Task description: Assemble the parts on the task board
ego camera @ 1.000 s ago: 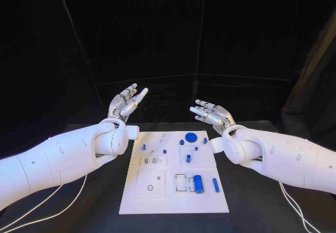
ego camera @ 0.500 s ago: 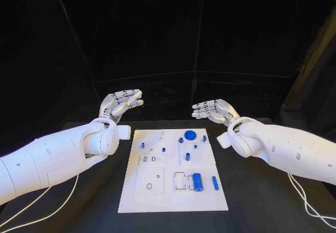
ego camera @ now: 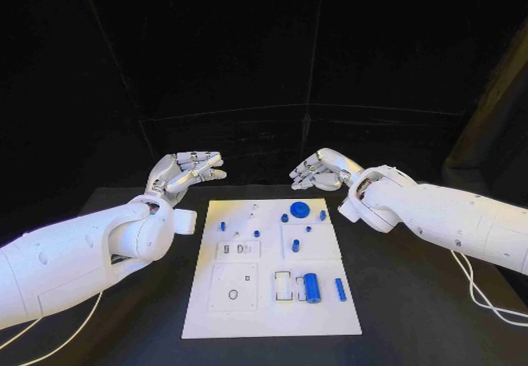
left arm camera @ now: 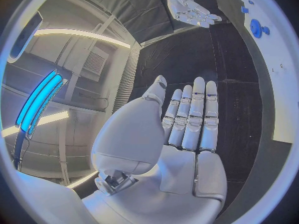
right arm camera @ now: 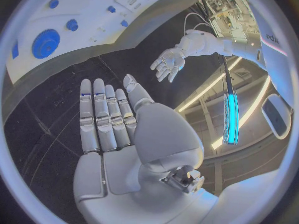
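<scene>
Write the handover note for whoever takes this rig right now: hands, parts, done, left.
Left hand: open, holds nothing, raised beyond the far left corner of the task board.
Right hand: open, holds nothing, raised beyond the far right corner.
Parts: blue gear near the board's far edge, small blue pieces mid-board, blue cylinder lying near the front.
Done: no part in hand.
Left: pick up and assemble the parts.

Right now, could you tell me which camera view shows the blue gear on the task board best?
The head view: the blue gear sits in plain sight near the far edge of the task board, among the other parts. The right wrist view shows it large but bent toward the circle's rim; the left wrist view catches it small at the rim.
</scene>
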Action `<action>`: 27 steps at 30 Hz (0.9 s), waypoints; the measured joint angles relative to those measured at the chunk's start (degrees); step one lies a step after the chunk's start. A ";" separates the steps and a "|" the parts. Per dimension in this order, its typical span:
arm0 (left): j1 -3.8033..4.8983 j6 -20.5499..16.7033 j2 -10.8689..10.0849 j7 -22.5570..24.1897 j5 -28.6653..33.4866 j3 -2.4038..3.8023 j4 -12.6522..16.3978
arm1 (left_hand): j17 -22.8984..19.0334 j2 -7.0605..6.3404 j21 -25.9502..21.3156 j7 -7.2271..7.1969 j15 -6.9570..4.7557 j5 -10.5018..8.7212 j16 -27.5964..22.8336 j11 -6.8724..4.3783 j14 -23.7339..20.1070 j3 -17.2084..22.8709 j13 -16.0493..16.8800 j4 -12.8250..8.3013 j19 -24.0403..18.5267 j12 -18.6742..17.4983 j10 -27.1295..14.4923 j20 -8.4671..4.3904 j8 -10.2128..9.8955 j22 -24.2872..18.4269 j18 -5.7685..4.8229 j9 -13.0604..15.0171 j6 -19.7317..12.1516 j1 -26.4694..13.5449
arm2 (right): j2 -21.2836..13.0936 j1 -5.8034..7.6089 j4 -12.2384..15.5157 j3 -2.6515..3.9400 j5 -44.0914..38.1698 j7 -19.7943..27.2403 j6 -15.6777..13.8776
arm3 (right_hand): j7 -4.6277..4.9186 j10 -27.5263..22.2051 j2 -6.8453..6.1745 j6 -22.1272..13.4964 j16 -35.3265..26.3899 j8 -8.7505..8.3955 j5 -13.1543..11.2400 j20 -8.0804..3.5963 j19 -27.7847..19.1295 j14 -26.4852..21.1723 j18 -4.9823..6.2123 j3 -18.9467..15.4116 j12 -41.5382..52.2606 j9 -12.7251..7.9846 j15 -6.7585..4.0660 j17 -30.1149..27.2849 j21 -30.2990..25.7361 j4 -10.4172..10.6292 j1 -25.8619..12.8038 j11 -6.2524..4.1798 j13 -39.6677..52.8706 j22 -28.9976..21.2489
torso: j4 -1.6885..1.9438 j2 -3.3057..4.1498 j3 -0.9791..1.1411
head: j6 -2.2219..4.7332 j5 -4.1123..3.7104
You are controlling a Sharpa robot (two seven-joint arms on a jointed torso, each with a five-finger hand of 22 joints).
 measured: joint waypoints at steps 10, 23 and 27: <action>0.44 1.64 -3.02 -0.90 -1.53 0.00 6.58 | 0.26 0.20 -0.46 -0.14 -0.26 0.00 -1.11 0.13 0.25 -0.29 0.01 -0.35 0.41 -0.70 0.28 -0.01 -0.62 -0.47 -0.01 0.00 0.27 -0.20 | 2.73 1.21 -0.78 0.00 -23.30 -7.93 4.06 | -2.53 7.46 -2.17 3.19 25.36 -1.17 -0.06 -6.32 11.02 14.32 -0.01 2.07 -1.98 0.00 -5.86 13.53 21.16 -0.40 -0.58 -3.86 0.08 11.83 | 0.97 2.93 -0.20 | 0.99 -1.05; 0.58 2.52 -3.02 -1.37 -2.05 0.00 7.95 | 0.32 0.20 -0.72 -0.14 -0.05 0.00 -1.39 0.33 0.03 -0.45 0.01 -0.51 0.41 -1.05 0.48 -0.01 -0.62 -0.58 0.00 0.01 0.27 -0.20 | 4.19 1.32 -1.55 0.02 -35.16 -12.23 9.04 | -2.47 2.01 -3.84 2.41 46.00 -1.17 -0.24 -5.60 8.21 14.71 -0.01 4.81 -2.17 -0.01 -5.46 32.39 32.62 -0.29 -2.26 -2.77 0.05 20.13 | 1.55 5.30 -0.27 | 1.68 -1.87; 0.58 2.64 -3.03 -1.49 -2.12 0.00 7.91 | 0.38 0.20 -0.72 0.07 -0.05 0.00 -1.78 0.33 0.03 -0.45 0.01 -0.51 0.40 -1.05 0.48 -0.01 -0.85 -0.69 -0.01 0.01 0.47 -0.20 | 4.42 1.33 -1.67 0.02 -36.34 -12.58 10.16 | -2.26 1.64 -4.12 2.20 49.51 -1.17 -0.24 -5.40 8.01 14.48 -0.01 5.64 -2.17 -0.01 -5.22 36.08 35.71 -0.20 -2.54 -2.76 0.05 23.48 | 1.63 5.71 -0.27 | 1.77 -1.95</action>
